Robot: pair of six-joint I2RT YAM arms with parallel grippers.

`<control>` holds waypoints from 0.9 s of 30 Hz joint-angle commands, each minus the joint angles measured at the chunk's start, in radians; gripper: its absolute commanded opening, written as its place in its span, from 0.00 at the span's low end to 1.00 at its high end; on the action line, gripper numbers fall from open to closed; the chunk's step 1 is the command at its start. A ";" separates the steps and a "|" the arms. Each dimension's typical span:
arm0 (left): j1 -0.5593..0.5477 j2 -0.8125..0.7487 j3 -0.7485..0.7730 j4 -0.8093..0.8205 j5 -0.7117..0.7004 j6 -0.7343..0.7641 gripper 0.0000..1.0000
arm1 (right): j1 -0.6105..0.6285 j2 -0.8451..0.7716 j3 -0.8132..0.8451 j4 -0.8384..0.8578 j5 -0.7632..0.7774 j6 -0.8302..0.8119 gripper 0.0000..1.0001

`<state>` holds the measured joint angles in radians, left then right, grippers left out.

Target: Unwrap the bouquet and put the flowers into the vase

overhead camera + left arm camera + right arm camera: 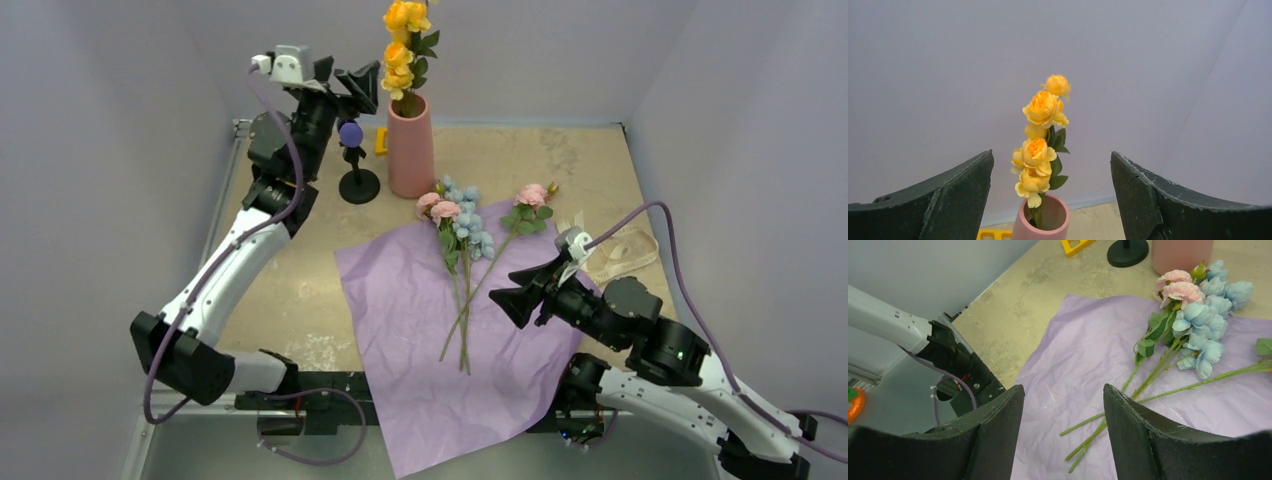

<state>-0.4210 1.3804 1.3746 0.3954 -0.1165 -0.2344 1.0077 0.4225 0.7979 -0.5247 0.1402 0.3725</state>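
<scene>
The salmon-pink vase (410,145) stands at the back of the table with a stem of yellow flowers (404,45) upright in it. My left gripper (365,85) hangs open just left of those flowers, holding nothing. In the left wrist view the vase (1043,222) and yellow flowers (1040,140) show beyond the left gripper (1052,153), apart from both fingers. The bouquet lies unwrapped: pink flowers (438,208), blue flowers (468,215) and another pink stem (532,195) rest on the flat lilac paper (400,330). My right gripper (508,290) hovers open above the stems (1148,385), empty (1063,387).
A black stand with a purple top (355,165) sits left of the vase, a small yellow piece (381,140) behind it. A pale ribbon-like loop (620,255) lies right of the paper. Grey walls enclose the table on three sides.
</scene>
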 commanded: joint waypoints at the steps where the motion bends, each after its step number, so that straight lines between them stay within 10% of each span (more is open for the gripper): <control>1: 0.004 -0.129 -0.041 -0.005 -0.023 -0.020 0.95 | 0.005 -0.021 0.058 0.000 0.043 0.017 0.64; 16: -0.101 -0.568 -0.302 -0.653 0.144 -0.401 1.00 | -0.007 0.269 0.042 -0.182 0.404 0.396 0.64; 27: -0.187 -0.721 -0.644 -0.750 0.256 -0.665 1.00 | -0.172 0.542 -0.080 0.144 0.085 0.375 0.49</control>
<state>-0.6048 0.7460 0.8375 -0.3592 0.0635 -0.7506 0.8402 0.8650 0.7162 -0.5465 0.3458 0.7605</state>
